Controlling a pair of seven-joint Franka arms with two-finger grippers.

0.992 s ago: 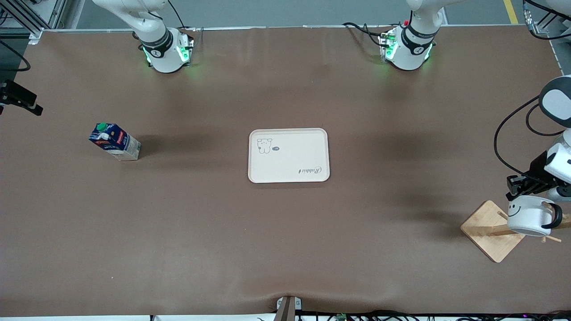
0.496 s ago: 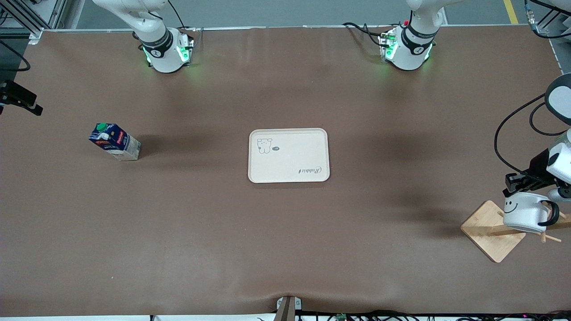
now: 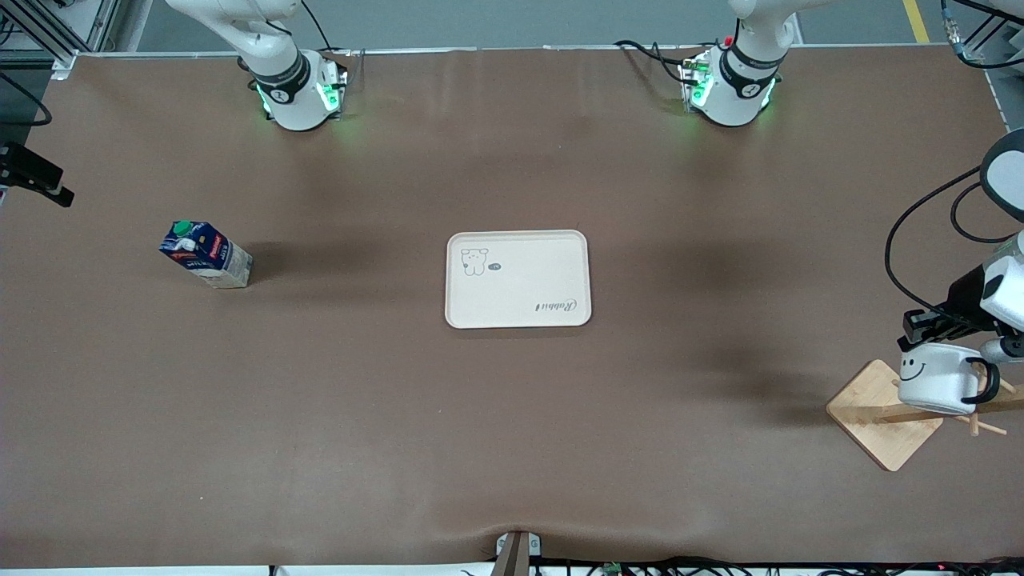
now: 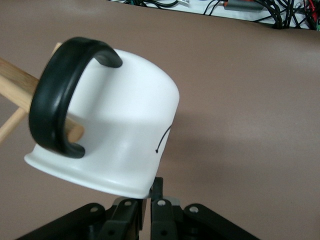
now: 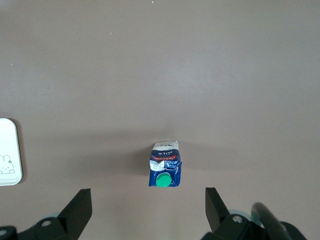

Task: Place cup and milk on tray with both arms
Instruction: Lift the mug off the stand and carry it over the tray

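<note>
Left gripper (image 3: 920, 330) clamped on rim of white smiley mug with black loop handle (image 3: 938, 376), over square wooden rack base (image 3: 880, 414). Best lifted straight clear of wooden peg (image 4: 17, 92) before swinging toward cream rectangular tray (image 3: 518, 278). Compared with a second ago: mug higher, shifted trayward. Right gripper (image 5: 145, 210) spread wide, waiting above dark-blue green-capped milk carton (image 3: 205, 254), unmoved.

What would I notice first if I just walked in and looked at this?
Probably the smiley cup, held by the left gripper over the wooden rack at the left arm's end of the table. Next, the cream tray in the middle. The blue milk stands alone toward the right arm's end, with the right gripper open above it.
</note>
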